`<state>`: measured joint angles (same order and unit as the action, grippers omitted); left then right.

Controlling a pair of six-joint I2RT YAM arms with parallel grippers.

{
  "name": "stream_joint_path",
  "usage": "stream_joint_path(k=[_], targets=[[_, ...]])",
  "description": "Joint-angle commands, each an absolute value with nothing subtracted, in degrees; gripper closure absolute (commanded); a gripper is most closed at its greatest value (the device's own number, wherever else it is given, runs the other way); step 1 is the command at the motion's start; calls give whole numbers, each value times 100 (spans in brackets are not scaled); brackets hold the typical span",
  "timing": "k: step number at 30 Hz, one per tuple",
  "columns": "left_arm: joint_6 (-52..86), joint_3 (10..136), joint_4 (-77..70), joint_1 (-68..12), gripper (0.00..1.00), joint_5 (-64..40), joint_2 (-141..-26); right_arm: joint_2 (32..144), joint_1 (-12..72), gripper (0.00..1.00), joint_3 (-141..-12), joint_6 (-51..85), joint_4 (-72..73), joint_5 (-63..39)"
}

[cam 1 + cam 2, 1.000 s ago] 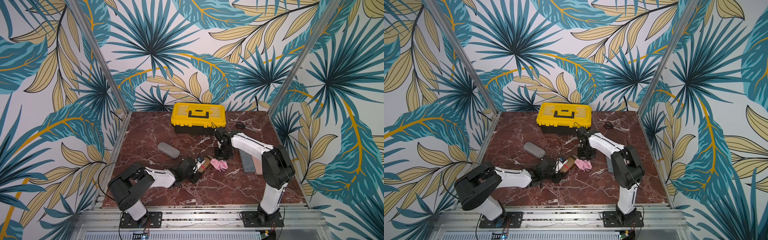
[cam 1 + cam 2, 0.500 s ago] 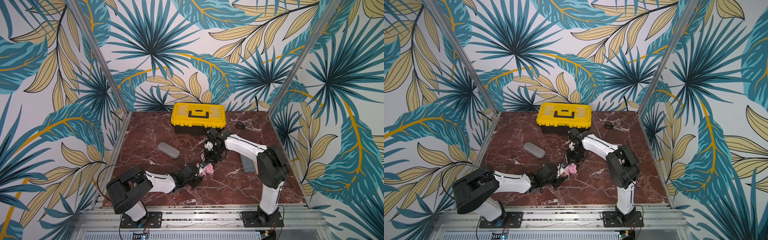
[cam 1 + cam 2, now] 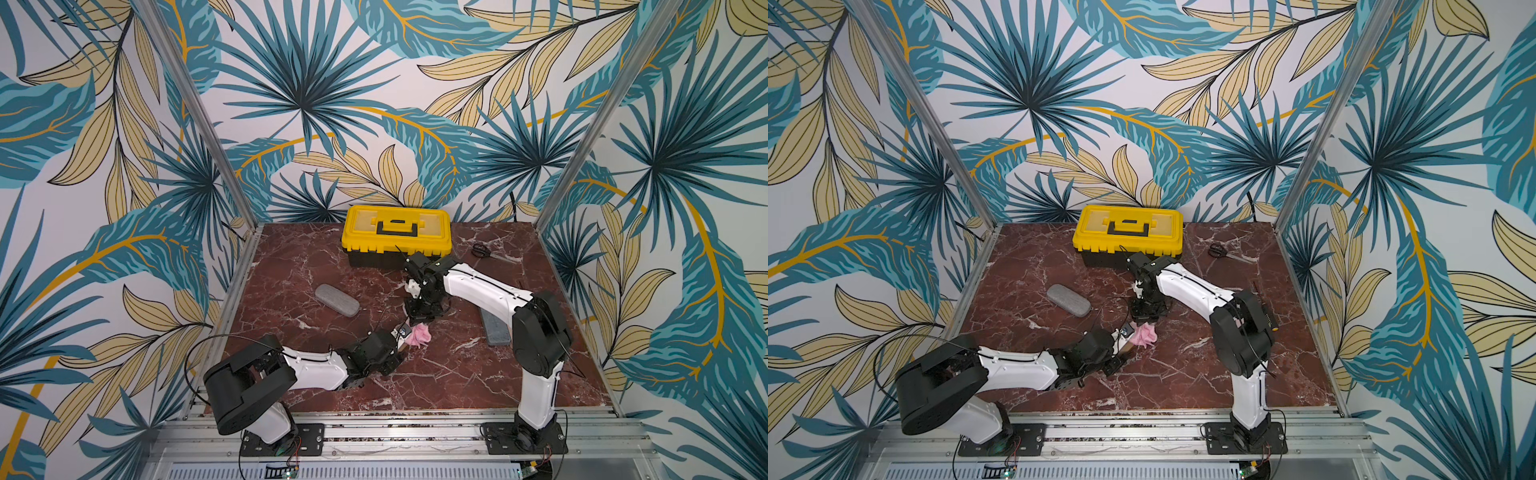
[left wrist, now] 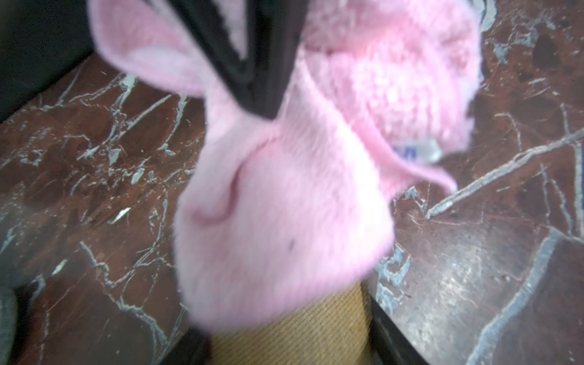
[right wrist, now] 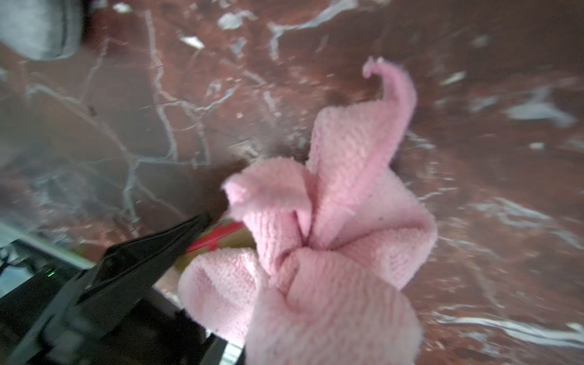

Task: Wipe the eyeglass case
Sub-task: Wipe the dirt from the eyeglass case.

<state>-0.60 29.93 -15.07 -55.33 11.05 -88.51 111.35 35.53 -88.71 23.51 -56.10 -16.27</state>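
The eyeglass case (image 3: 401,343) (image 3: 1123,346) is tan with a woven surface. My left gripper (image 3: 398,338) is shut on it, low over the marble table near the middle. In the left wrist view only the case's near end (image 4: 290,338) shows, under the pink cloth (image 4: 284,205). My right gripper (image 3: 419,321) (image 3: 1144,319) points down from above, shut on the bunched cloth (image 3: 419,336) (image 3: 1145,336), which lies against the case's far end. In the right wrist view the cloth (image 5: 331,237) hides my right fingers, and a black left finger (image 5: 151,252) lies beside it.
A grey oval case (image 3: 336,299) lies to the left on the table. A yellow toolbox (image 3: 397,235) stands at the back, with scissors (image 3: 482,250) at the back right. A grey-blue oblong case (image 3: 494,328) lies under the right arm. Metal posts frame the table's sides.
My right gripper has swung left, dragging the pink cloth onto the case's end. The left gripper has shifted slightly toward the front, with the case still in it.
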Motion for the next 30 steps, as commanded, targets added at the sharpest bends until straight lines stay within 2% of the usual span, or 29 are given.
stream_joint_path(k=[1, 3, 5, 6, 14, 17, 19, 25, 30], targets=[[-208, 3144, -1487, -5628, 94, 1151, -8861, 11256, 3189, 100, -8702, 2379, -5529, -2132], [-248, 3146, -1437, -5695, 94, 1169, -8876, 11414, 2883, 100, -8891, 2159, -6014, -1244], [-295, 3146, -1395, -5779, 95, 1209, -8928, 11576, 2842, 100, -9310, 1877, -6450, -40], [-329, 3170, -1359, -5846, 95, 1243, -8980, 11682, 2869, 100, -9558, 1790, -6620, 226], [-301, 3352, -1206, -6080, 96, 1562, -9349, 12745, 3707, 100, -10678, 1825, -6567, -1178], [-158, 3400, -1127, -6073, 98, 1703, -9438, 12739, 3904, 100, -10337, 2025, -6175, -2150], [-13, 3406, -1049, -6068, 99, 1788, -9460, 12461, 3886, 100, -9764, 2101, -5877, -2434], [475, 3311, -906, -5984, 100, 1803, -9445, 11633, 3049, 100, -8090, 1931, -5698, -1766], [659, 3147, -947, -5878, 100, 1664, -9320, 11462, 2593, 100, -7986, 1744, -6080, -109]])
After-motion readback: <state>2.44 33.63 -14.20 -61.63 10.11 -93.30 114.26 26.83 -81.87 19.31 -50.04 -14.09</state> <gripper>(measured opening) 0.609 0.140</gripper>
